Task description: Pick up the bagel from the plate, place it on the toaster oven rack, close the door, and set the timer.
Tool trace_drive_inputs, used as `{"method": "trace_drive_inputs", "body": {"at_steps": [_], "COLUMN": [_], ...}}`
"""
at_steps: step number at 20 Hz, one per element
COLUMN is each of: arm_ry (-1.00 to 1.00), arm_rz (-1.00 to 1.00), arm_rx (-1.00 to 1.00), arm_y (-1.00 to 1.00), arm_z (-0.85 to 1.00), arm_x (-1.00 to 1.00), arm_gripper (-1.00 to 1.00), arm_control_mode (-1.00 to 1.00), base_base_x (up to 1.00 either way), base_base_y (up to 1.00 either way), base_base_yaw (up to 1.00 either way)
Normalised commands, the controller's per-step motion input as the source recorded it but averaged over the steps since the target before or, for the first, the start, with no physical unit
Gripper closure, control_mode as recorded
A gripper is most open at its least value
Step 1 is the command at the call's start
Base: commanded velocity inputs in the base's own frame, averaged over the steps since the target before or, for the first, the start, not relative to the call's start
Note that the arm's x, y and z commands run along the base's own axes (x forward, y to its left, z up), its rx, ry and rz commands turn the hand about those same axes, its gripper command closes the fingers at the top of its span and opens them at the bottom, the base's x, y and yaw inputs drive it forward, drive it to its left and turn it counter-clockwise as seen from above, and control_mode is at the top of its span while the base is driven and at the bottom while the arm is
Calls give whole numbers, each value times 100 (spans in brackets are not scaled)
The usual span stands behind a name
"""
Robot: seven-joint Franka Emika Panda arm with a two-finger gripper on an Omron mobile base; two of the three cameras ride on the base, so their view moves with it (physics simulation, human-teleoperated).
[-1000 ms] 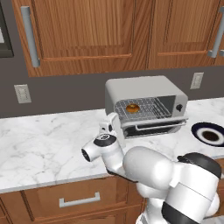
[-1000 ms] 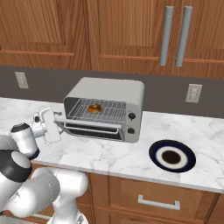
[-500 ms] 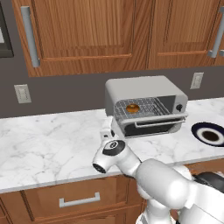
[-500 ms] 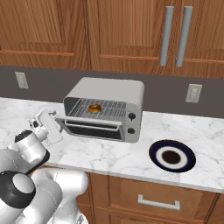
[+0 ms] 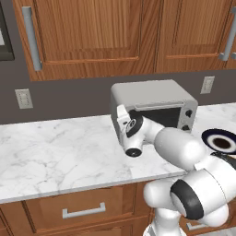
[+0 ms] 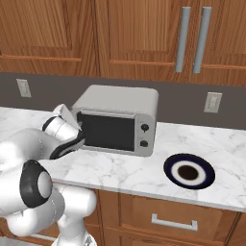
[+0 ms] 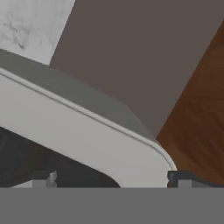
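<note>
Door [image 6: 106, 130] upright, gripper [image 5: 122, 120] at its top-left edge, grip state unclear.

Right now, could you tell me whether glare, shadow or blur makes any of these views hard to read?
Left base view: even light, no glare, arm hides part of the toaster oven. Right base view: sharp; door glass dark, nothing readable behind it; plate crisp. Hand view: soft, too close to the oven.

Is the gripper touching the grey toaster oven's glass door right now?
Cannot tell. In the right base view the gripper overlaps the closed door's left edge, but no contact or gap shows plainly.
</note>
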Motion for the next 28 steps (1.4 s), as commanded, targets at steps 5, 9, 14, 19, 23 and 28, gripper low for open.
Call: {"method": "trace_drive_inputs", "body": {"at_steps": [5, 9, 14, 19, 23, 28], "arm_ry": [0, 0, -1, -1, 6, 41], "arm_rz": [35, 31, 30, 20, 4, -19], "arm_rx": [-9, -11, -10, -1, 0, 2], "arm_y": [-24, -6, 0, 0, 0, 0], "arm_z": [1, 5, 31, 95, 100, 97], "arm_x": [20, 1, -23, -73, -57, -54], "arm_gripper": [-100, -100, -100, -100, -100, -100], "arm_control_mode": [-100, -100, -100, -100, -100, -100], "base_base_x": [0, 0, 0, 0, 0, 0], "base_base_y": [0, 0, 0, 0, 0, 0], "base_base_yaw": [0, 0, 0, 0, 0, 0]}}
